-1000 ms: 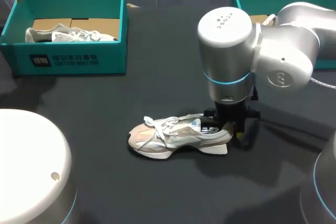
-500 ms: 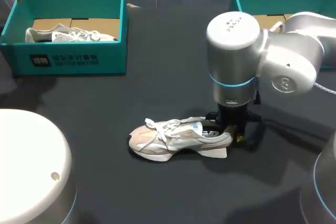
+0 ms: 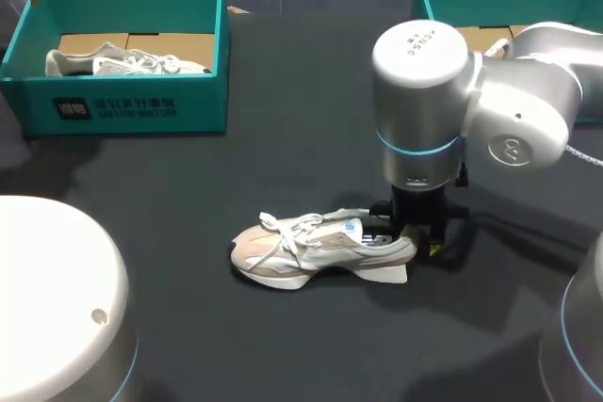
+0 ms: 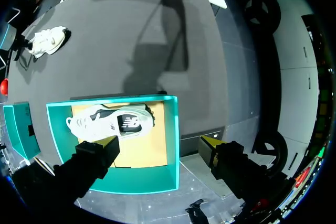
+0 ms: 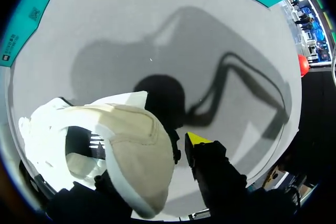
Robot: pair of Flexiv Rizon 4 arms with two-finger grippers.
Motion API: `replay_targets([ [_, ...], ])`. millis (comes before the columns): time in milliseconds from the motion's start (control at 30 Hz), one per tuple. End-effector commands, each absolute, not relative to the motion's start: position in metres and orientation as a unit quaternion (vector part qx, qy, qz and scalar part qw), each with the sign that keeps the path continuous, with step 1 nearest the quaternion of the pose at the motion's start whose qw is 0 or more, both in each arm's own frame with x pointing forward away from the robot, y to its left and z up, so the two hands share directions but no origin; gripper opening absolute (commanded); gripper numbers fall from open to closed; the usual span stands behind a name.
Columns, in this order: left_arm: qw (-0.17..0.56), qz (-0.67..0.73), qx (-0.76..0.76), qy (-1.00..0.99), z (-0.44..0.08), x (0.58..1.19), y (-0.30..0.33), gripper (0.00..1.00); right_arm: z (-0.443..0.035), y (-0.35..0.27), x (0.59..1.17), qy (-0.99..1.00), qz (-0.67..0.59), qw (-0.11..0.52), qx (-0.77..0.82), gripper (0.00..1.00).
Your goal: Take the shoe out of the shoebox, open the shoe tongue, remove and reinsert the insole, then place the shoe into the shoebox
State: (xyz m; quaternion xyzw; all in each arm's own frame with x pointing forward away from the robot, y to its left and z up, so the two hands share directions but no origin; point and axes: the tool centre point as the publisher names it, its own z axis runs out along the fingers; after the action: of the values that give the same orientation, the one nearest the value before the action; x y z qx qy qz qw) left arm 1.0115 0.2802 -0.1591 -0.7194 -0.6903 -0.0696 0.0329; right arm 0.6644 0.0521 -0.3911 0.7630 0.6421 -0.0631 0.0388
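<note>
Shoe (image 3: 316, 247) lies on its sole mid-table (image 3: 236, 176), outside both boxes, with its long axis running left to right: toe left, heel right. The right gripper (image 3: 412, 237) stands right at that heel, but whether it grips I cannot tell. The left gripper (image 4: 160, 142) hangs open over the far-left shoebox (image 4: 174, 124), well apart, so the right arm is nearer.

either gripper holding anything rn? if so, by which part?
Left gripper: nothing, open, with a shoebox ahead of it. Right gripper sits at the heel of the shoe on the table; whether it is clamped cannot be told.
</note>
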Motion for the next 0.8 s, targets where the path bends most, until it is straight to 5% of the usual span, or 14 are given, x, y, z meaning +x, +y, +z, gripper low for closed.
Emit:
replay_targets([
  [33, 0.033, -0.07, -0.72, -0.69, -0.159, 1.011, 0.281, 1.0, -0.39, 0.055, 0.663, 0.644, -0.062, 0.043, 0.761, 0.45],
  [167, 0.033, -0.07, -0.72, -0.69, -0.159, 1.011, 0.281, 1.0, -0.386, 0.058, 0.663, 0.648, -0.059, 0.046, 0.758, 0.54],
  [300, 0.033, -0.07, -0.72, -0.69, -0.159, 1.011, 0.281, 1.0, -0.374, 0.062, 0.661, 0.655, -0.047, 0.049, 0.753, 0.98],
  [800, 0.033, -0.07, -0.72, -0.69, -0.159, 1.011, 0.281, 1.0, -0.308, 0.056, 0.666, 0.757, 0.034, 0.009, 0.652, 1.0],
])
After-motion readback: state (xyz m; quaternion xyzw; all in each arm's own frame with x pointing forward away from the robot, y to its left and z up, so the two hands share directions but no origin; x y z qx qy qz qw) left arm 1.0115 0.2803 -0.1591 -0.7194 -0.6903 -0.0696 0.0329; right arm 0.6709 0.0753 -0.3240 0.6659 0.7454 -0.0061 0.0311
